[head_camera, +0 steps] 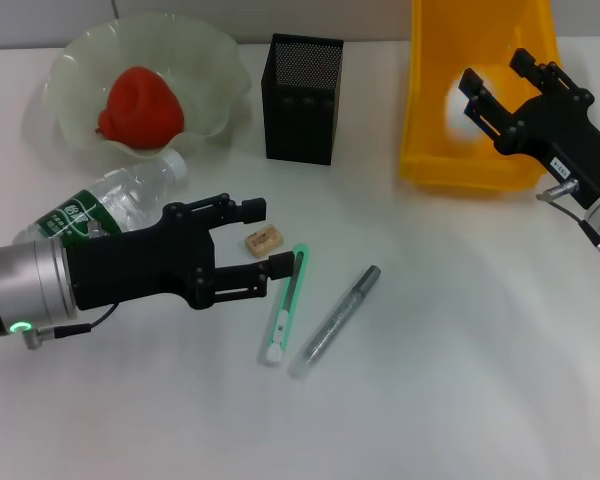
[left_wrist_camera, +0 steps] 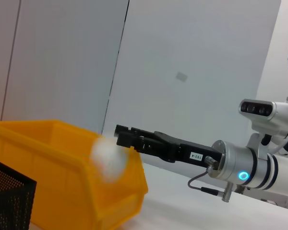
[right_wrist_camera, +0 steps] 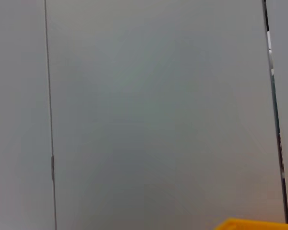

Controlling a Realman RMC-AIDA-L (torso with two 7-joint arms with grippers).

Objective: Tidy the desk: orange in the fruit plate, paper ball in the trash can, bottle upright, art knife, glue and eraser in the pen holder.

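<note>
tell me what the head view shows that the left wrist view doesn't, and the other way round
Only the head view shows the orange in the fruit plate, the lying bottle, the eraser, the art knife, the glue and the open left gripper well above the eraser. Only the left wrist view shows the paper ball from the side, level with the bin's rim, and the wall behind. Both show the trash can, the pen holder and the open right gripper.
</note>
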